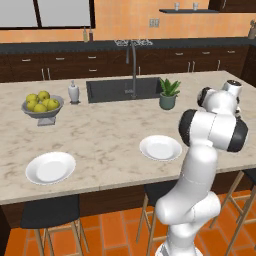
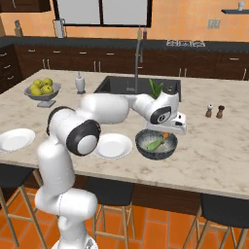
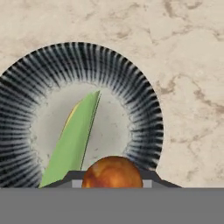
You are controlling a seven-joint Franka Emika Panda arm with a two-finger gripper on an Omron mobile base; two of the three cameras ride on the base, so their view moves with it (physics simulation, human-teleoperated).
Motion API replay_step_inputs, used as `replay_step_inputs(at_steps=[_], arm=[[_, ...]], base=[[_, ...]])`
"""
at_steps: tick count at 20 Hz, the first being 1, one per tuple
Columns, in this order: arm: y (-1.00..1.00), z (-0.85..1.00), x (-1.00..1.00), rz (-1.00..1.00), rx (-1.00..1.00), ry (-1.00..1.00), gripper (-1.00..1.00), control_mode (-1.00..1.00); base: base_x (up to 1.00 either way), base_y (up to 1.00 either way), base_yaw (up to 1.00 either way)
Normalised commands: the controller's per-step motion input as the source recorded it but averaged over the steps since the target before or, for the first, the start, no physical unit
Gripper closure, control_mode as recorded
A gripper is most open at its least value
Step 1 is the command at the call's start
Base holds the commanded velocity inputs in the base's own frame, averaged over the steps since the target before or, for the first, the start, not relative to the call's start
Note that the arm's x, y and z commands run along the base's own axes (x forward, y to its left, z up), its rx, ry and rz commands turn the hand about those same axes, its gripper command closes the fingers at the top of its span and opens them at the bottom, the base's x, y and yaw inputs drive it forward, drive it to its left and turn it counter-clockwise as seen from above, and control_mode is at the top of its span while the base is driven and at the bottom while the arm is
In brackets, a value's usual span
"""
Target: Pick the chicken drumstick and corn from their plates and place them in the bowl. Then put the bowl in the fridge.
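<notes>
Nearest the hand camera, the chicken drumstick [image 3: 112,171] fills the bottom of the view as a rounded orange-brown lump sitting right between the fingers [image 3: 112,183]. Whether they are clamped on it or merely beside it cannot be told, since their tips are mostly hidden. Directly below lies the bowl [image 3: 26,87], its ribbed dark wall ringing a pale mottled floor. The corn [image 3: 72,140] rests inside it, green husk uppermost with a sliver of yellow along one side.

From the right base view, the bowl [image 2: 144,151] stands on the marble bench [image 2: 214,151] near its front edge. The green of the corn [image 2: 154,144] and an orange spot of the drumstick [image 2: 166,135] show above its rim, under the hand. Just beside the bowl, toward the arm's base, sits one white plate [image 2: 113,145]; the second plate [image 2: 14,139] lies well apart, toward the bench's far left end along the same front edge.
</notes>
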Motion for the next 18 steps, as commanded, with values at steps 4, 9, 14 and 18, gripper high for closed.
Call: replay_step_inputs(at_steps=[4, 9, 14, 18], arm=[[-0.08, -0.31, 0.17, -0.08, 0.0, 0.0, 1.0, -1.0], [0.0, -0.46, 0.55, -0.12, 0.0, 0.0, 1.0, -1.0], [0.09, -0.61, 0.36, -0.12, 0.0, 0.0, 1.0, -1.0], [0.0, -0.5, 0.06, -0.1, 0.0, 0.0, 1.0, -1.0]], base=[[0.0, 0.0, 0.0], [0.0, 0.0, 0.0], [0.0, 0.0, 0.0], [0.0, 0.0, 0.0]])
